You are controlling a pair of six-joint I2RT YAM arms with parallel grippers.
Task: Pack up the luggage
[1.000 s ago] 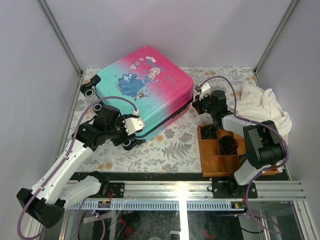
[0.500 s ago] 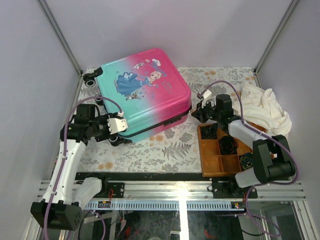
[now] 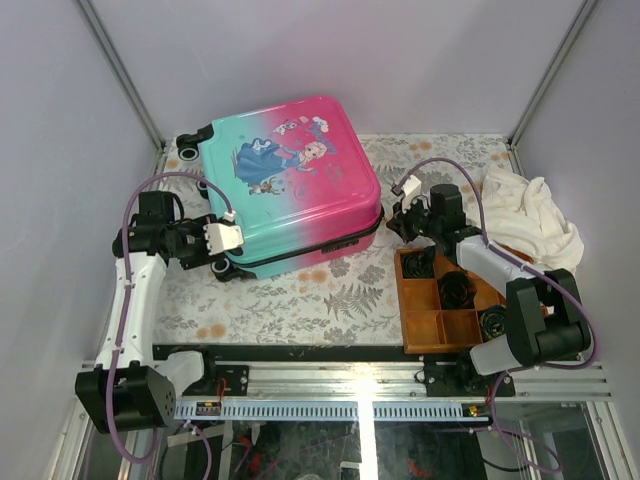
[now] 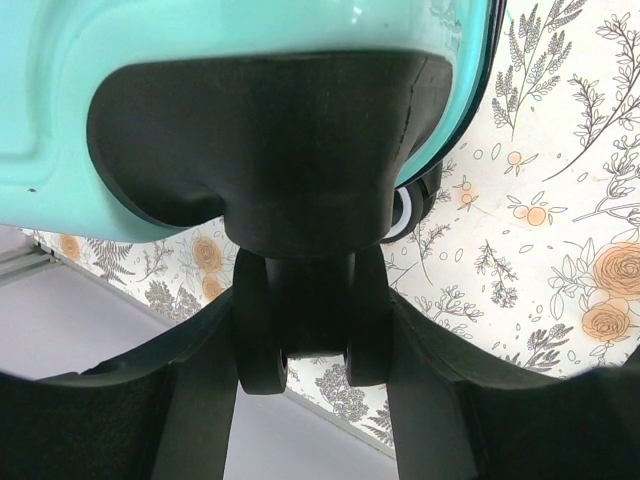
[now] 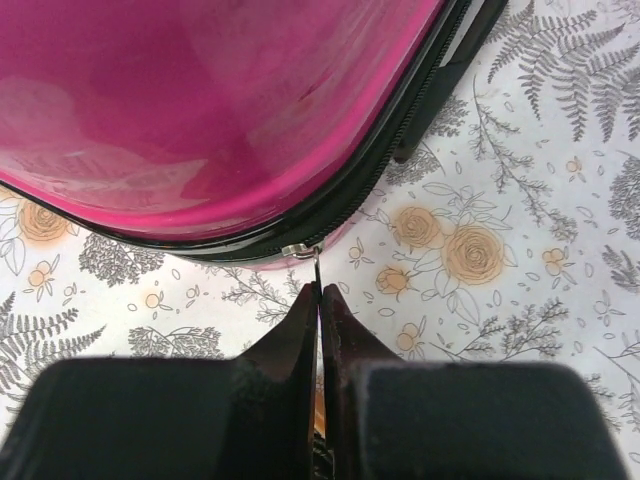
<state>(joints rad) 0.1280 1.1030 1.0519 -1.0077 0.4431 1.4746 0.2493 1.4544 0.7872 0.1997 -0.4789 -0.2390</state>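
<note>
The luggage (image 3: 290, 180) lies closed and flat on the floral table, princess print up, teal end to the left. My left gripper (image 3: 222, 242) is at its near-left corner, shut on a black twin wheel (image 4: 310, 320); the fingers (image 4: 200, 400) press both sides of the wheel under the teal shell (image 4: 200, 40). My right gripper (image 3: 397, 215) is at the pink right corner, shut on the metal zipper pull (image 5: 317, 262) that hangs from the black zipper line (image 5: 380, 165). The lining is hidden.
A brown wooden compartment tray (image 3: 420, 322) with dark items stands at the near right, under my right arm. A crumpled white cloth (image 3: 530, 215) lies at the far right. Grey walls enclose the table on three sides.
The luggage has turned and shifted toward the back left. My left arm has swung left with the wheel corner. My right gripper has stayed at the pink corner.
</note>
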